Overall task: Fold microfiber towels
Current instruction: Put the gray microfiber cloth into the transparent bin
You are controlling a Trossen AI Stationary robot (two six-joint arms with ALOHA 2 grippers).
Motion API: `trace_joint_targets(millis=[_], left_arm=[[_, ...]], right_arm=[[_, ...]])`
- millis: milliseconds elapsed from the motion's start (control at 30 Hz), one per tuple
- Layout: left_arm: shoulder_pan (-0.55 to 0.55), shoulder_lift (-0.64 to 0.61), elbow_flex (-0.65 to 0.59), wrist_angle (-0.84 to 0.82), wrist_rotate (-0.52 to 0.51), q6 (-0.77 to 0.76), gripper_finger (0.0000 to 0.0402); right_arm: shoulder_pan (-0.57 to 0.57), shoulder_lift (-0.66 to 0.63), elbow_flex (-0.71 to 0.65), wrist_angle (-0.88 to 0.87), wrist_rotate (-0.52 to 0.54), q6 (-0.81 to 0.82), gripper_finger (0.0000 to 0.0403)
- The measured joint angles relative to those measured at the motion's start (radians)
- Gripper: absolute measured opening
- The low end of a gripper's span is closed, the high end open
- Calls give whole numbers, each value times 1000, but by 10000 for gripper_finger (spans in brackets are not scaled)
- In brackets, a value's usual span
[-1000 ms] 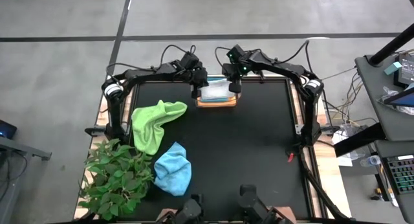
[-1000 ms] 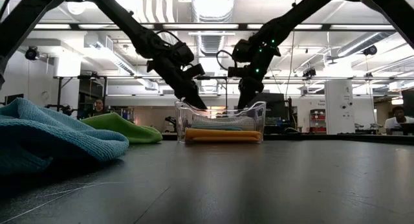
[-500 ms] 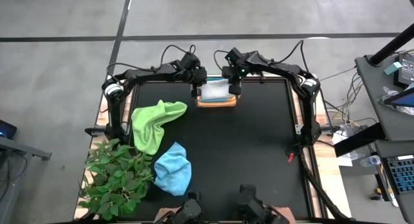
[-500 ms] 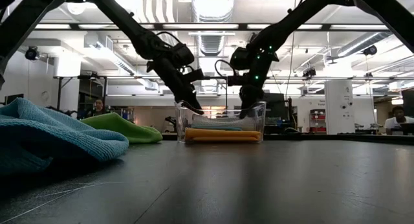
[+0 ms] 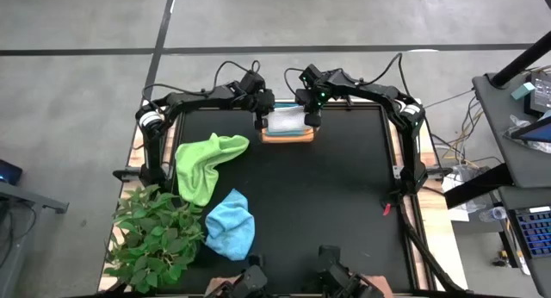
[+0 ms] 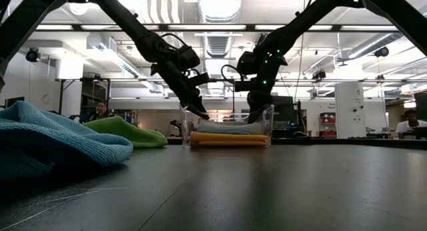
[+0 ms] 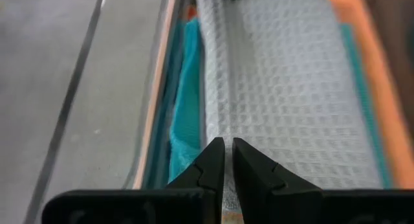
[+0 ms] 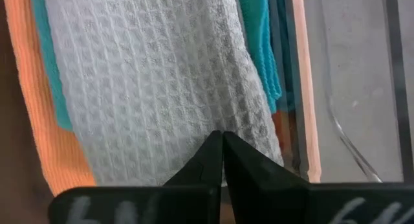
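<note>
Both grippers — left gripper [image 5: 261, 120], right gripper [image 5: 312, 118] — are shut and empty at opposite ends of the grey-white towel [image 5: 287, 121], inside the clear bin [image 6: 227, 125]; lime towel [image 5: 205, 163], light-blue towel [image 5: 230, 225] and plant [image 5: 155, 233] lie well apart.

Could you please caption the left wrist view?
Left end effector is shut and empty at grey-white towel atop teal towel inside clear bin.

Three towels [image 5: 287, 123] are lying stacked in the bin [image 6: 265, 117] at the table's [image 5: 344, 203] far edge; two towels are lying left.
</note>
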Motion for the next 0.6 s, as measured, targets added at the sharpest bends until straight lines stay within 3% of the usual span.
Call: trace_joint_targets(millis=[600], left_arm=[[-6, -20, -21, 78, -38, -28, 17]], right_arm=[[0, -47, 0, -13, 24, 17, 9]])
